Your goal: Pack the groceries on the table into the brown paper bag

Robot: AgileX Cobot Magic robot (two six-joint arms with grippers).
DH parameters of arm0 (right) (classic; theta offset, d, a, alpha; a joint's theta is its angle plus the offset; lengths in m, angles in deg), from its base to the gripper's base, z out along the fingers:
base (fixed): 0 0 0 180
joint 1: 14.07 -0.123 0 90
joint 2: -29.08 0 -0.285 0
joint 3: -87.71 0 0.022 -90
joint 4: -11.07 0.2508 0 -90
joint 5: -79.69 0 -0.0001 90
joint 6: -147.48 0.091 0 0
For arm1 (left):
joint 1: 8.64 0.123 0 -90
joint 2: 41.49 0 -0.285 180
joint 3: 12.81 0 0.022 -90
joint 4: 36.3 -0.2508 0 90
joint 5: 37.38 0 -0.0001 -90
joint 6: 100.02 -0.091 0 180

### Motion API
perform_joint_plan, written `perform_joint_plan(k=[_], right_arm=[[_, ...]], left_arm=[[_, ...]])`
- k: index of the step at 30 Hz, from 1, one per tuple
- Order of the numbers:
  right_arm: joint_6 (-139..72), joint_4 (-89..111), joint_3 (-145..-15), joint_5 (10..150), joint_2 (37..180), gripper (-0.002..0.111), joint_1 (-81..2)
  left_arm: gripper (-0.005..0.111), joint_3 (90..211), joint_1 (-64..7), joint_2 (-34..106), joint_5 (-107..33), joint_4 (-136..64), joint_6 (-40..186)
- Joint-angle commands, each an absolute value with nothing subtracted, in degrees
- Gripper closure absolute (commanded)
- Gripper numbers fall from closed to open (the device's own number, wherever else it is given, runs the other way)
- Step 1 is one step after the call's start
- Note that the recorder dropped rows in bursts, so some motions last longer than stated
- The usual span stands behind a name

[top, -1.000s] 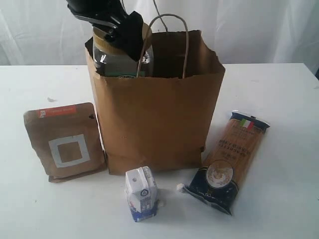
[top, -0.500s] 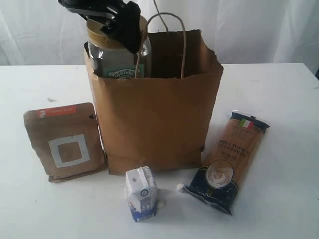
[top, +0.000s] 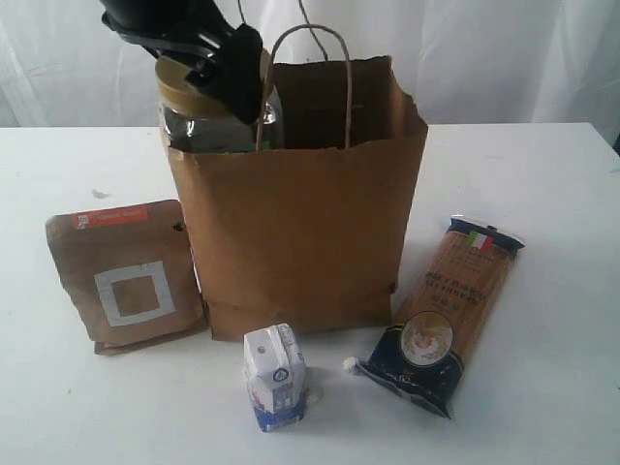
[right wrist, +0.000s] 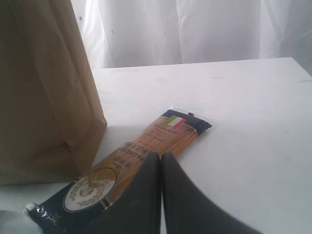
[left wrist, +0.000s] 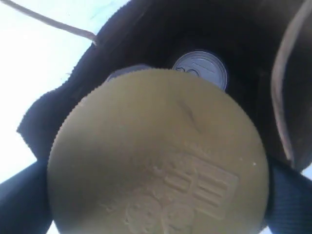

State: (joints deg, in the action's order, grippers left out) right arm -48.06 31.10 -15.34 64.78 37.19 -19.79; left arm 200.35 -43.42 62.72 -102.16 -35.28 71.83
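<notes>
Nearest on the white table point(top: 542, 194) stands one small white-blue carton point(top: 274, 376). Then come one spaghetti pack point(top: 448, 312), with the right gripper point(right wrist: 157, 156) near it, jaws pressed together, and one brown kraft pouch point(top: 126, 276). Behind them is one brown paper bag point(top: 300, 232). At its mouth the left gripper point(top: 208, 70) clasps the lid of one tan-lidded clear nut jar point(top: 199, 126). One metal-lidded jar point(left wrist: 201, 68) sits inside.

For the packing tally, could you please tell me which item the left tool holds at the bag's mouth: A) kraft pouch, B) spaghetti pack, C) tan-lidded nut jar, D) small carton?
C: the left tool grips the tan-lidded nut jar, partly inside the brown paper bag; the other three rest on the table.
</notes>
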Motion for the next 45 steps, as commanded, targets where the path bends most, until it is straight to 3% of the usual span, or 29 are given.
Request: perform_joint_plan(k=[1, 18, 26, 45], right_arm=[[-48.4, 30.5, -15.1, 65.2, 36.9, 0.108, -19.6], [-48.4, 30.5, -15.1, 65.2, 36.9, 0.108, -19.6], [-48.4, 30.5, -15.1, 65.2, 36.9, 0.108, -19.6], [-48.4, 30.5, -15.1, 65.2, 36.9, 0.108, -19.6]], left_arm=[[0.003, 197.5, -43.5, 61.7, -103.3, -35.3, 72.3], [0.003, 198.1, -43.7, 60.7, -99.6, -33.0, 71.1], [0.003, 204.4, -43.7, 60.7, -104.9, -32.3, 71.2], [0.001, 204.6, -44.7, 63.0, -107.3, -28.2, 66.7]])
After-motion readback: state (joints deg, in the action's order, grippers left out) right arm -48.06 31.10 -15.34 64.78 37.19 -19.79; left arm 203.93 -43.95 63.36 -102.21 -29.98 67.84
